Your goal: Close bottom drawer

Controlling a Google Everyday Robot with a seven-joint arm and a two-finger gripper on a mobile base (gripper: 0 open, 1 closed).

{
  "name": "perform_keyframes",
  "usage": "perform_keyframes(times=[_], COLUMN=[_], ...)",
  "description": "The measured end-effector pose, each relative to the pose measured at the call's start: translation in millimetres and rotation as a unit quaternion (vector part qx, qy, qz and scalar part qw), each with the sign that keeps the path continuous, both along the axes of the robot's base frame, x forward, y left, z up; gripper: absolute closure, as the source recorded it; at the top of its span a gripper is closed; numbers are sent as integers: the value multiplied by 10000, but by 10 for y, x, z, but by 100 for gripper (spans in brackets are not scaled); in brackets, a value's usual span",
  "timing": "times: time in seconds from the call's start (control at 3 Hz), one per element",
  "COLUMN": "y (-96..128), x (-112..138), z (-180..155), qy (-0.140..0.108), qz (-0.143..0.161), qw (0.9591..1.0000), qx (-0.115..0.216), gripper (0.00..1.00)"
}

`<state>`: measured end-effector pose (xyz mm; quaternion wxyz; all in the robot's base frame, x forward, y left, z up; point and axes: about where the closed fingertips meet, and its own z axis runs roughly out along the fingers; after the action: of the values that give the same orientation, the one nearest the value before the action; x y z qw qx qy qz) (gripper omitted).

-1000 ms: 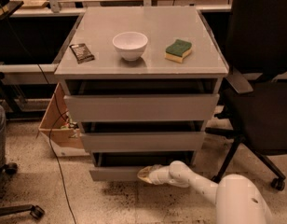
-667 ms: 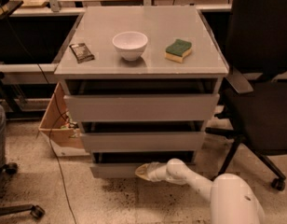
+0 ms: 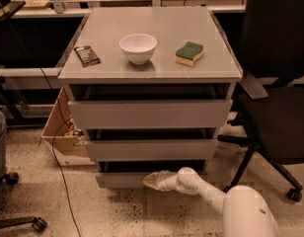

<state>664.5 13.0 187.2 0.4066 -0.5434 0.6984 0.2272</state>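
Observation:
The bottom drawer (image 3: 120, 179) is the lowest and slimmest grey front of the cabinet. It sticks out only a little, with a dark gap above it. My gripper (image 3: 151, 180) is at the end of my white arm (image 3: 206, 191), low near the floor. Its tip rests against the drawer's front panel, near the middle. The mid-sized drawer (image 3: 151, 149) and the tallest drawer (image 3: 150, 113) above stand slightly pulled out.
On the grey cabinet top (image 3: 112, 72) lie a white bowl (image 3: 137, 48), a green-yellow sponge (image 3: 189, 53) and a dark packet (image 3: 87, 55). A black office chair (image 3: 278, 107) stands right. A cardboard box (image 3: 63, 132) and a cable (image 3: 60, 172) are left.
My gripper has pushed left and inward against the bottom drawer's front, and the drawer has slid further in.

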Motion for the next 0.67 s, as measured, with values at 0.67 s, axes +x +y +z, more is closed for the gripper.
perform_keyframes(times=[0.67], y=[337], x=[70], z=[131], qy=[-225], qz=[206], qw=[9984], qx=[482], gripper=[100])
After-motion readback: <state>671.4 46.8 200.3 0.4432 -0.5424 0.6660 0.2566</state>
